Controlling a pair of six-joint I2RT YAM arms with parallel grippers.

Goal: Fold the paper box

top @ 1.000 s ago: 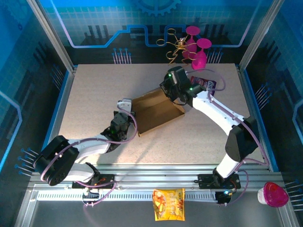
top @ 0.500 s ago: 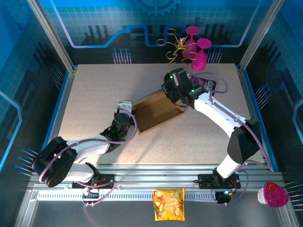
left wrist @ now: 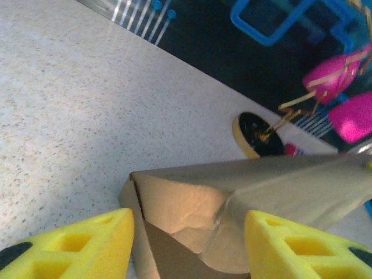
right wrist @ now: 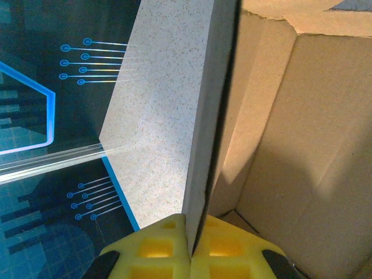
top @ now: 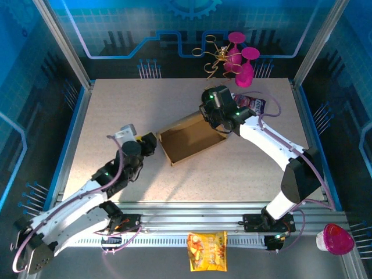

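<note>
Right gripper [right wrist: 190, 232] clamps shut on the far-end wall of the paper box [top: 190, 141], which stands open-topped mid-way across the table [top: 116, 104]. Your left gripper [left wrist: 189, 232] stands partly open and empty, just beside the box's left corner. The walls look formed; next, you likely need that corner creased home.

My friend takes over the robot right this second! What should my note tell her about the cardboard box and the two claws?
Left gripper: open and holding nothing, at the left end of the paper box, with a box corner just ahead of its fingers.
Right gripper: shut on a wall of the paper box near its far right corner, pinching the top edge.
Paper box: in the middle of the table, standing with its open top facing up.
Done: the walls are up, so it has its carton shape.
Left: the top is not closed; probably any remaining folds come next.
</note>
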